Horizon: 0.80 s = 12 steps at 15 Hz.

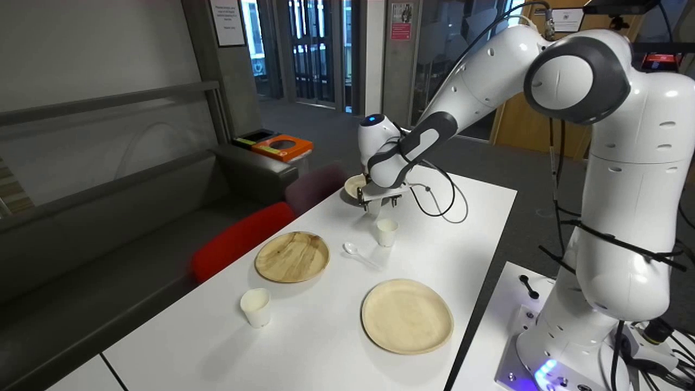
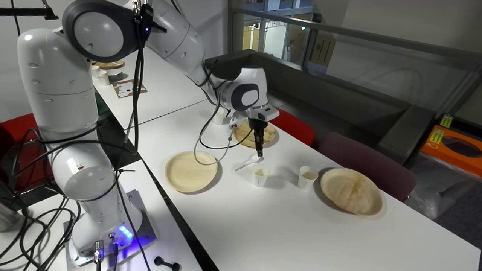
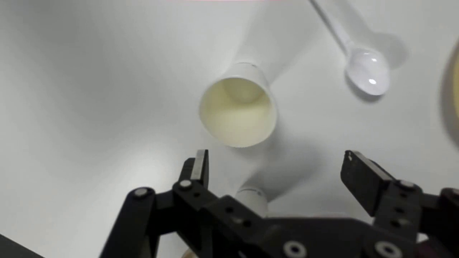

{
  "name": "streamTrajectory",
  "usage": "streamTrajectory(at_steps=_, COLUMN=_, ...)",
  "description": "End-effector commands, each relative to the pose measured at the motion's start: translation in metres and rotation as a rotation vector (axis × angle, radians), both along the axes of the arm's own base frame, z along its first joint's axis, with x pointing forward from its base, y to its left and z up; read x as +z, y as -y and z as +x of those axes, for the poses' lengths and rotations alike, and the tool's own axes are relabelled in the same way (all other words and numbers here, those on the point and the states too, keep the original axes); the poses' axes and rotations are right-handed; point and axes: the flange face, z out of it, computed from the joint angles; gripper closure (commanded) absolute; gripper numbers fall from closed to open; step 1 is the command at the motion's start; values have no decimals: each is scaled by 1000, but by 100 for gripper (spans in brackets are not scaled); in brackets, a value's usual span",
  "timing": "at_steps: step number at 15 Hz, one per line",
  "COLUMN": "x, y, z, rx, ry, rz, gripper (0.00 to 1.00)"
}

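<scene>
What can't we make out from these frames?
Lower cup, wrist view: rim hidden by the open gripper.
Spoon, wrist view: handle end cut off by the top edge.
Edge plate, wrist view: mostly cut off by the right edge.
Far plate, in an exterior view: partly hidden by the arm.
Framed notice, in an exterior view: print too small and blurred to read.

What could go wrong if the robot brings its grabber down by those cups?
The open gripper hangs near an upright cup; coming down a bit off, it might knock that over. A second cup is partly hidden by the gripper in the wrist view, so it could get bumped unseen. The spoon lies beside the upright cup, so if the cup tips, it might push the spoon.
</scene>
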Motion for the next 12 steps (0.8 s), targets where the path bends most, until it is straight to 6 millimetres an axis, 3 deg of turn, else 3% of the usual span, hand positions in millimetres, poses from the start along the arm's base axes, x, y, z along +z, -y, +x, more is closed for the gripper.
streamTrajectory(at_steps=1, x=4, y=34, z=-17, rx=146, ry=-139, rz=17, gripper=0)
streamTrajectory(at_steps=4, x=-1, y=46, z=-24, rx=278, ry=-253, rz=26, gripper=0)
streamTrajectory(at_steps=5, x=-9, y=45, z=-20, rx=208, ry=-195, rz=13, gripper=0)
streamTrajectory(at_steps=12, x=-17, y=40, z=-20, rx=277, ry=-226, rz=17, gripper=0)
